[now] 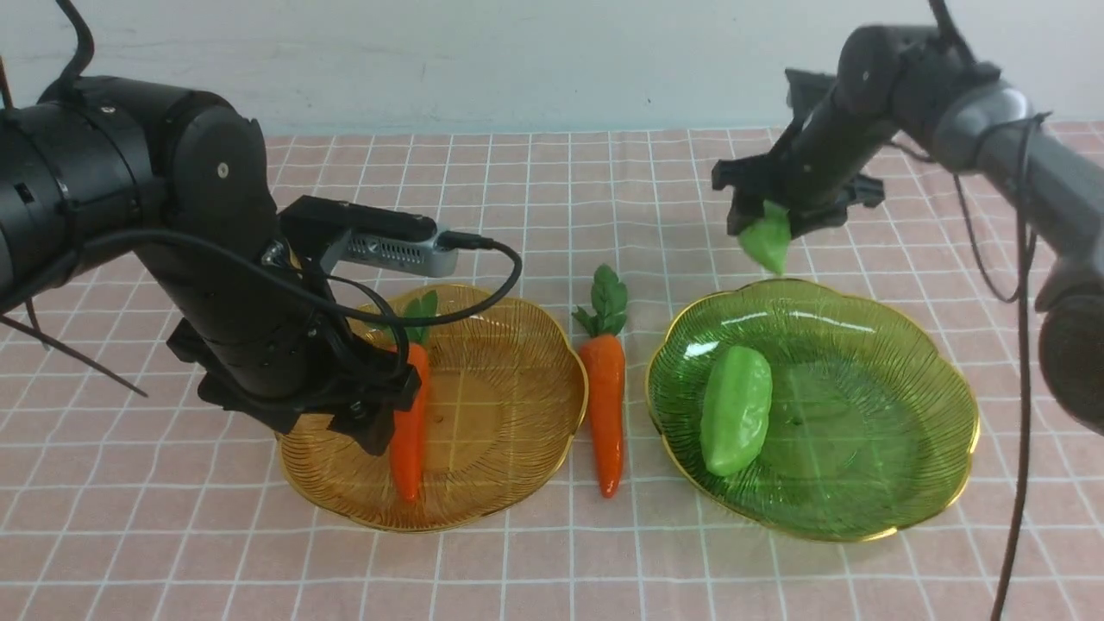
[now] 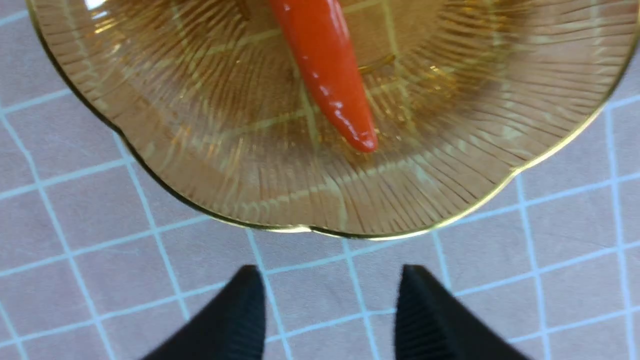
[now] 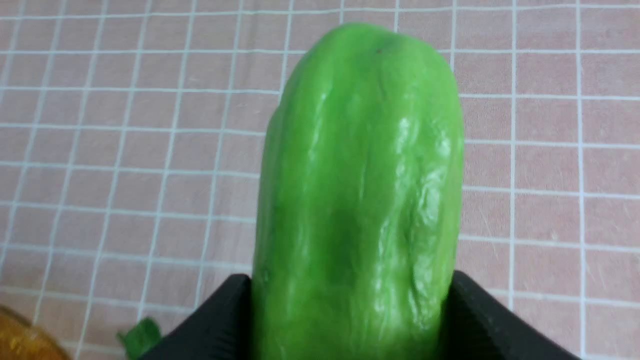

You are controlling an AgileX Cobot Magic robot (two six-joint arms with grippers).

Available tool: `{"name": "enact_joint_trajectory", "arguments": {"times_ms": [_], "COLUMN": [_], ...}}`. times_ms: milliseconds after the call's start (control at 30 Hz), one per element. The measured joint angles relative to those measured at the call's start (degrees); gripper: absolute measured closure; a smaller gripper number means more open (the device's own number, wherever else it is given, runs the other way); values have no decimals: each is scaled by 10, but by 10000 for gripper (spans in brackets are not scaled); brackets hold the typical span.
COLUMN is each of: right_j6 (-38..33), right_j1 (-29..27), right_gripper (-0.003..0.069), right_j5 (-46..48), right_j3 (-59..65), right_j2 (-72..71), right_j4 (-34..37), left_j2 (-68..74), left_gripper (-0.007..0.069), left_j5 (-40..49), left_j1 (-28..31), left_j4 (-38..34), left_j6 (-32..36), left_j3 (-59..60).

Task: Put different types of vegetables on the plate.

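In the front view the left arm [image 1: 216, 285] covers the left side of the amber plate [image 1: 509, 388] and one side of the carrot [image 1: 407, 457] on it. There we cannot see the fingertips of the left end effector [image 1: 379, 427]. In the left wrist view the picture's edge cuts off the carrot's thick end. In the right wrist view the lifted green vegetable [image 3: 357, 190] hides much of the tabletop [image 3: 100, 150], and its lower end is cut off. From the front, the right end effector [image 1: 772, 220] covers its upper part.
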Motion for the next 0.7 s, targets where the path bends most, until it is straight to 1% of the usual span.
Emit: {"name": "enact_joint_trajectory", "arguments": {"times_ms": [33, 100, 133, 167, 200, 233, 300, 333, 433, 567, 667, 700], "right_j6": [-5, -16, -20, -22, -23, -24, -24, -25, -29, -35, -36, -36], "right_j1": [0, 0, 1, 1, 1, 1, 1, 1, 1, 1, 1, 1], "right_gripper": [235, 235, 235, 235, 235, 235, 235, 235, 235, 235, 231, 218], "right_j5": [0, 1, 2, 4, 5, 6, -13, -29, -113, -178, -198, -204], "right_j3": [36, 140, 238, 305, 380, 439, 556, 582, 663, 688, 690, 690], "right_j2": [-37, -126, -179, -218, -249, -269, -294, -295, -290, -269, -257, -251], "right_j4": [3, 8, 7, 1, -6, -10, -10, -10, -4, 29, 37, 38], "left_j2": [-5, -18, -24, -32, -40, -43, -48, -46, -27, 21, 47, 56], "left_gripper": [314, 445, 507, 563, 594, 607, 623, 627, 628, 621, 584, 562], "left_j5": [0, 0, -1, -2, -6, -10, -24, -40, -76, -116, -123, -125], "left_j1": [0, -4, -9, -15, -26, -36, -79, -105, -150, -172, -172, -172], "left_j4": [-8, -20, -26, -29, -31, -32, -33, -34, -38, -40, -40, -40], "left_j6": [0, 3, 9, 16, 20, 23, 25, 22, -15, -58, -64, -64], "left_j3": [0, 0, 0, 0, 0, 0, 0, 0, 0, 0, 0, 0]}}
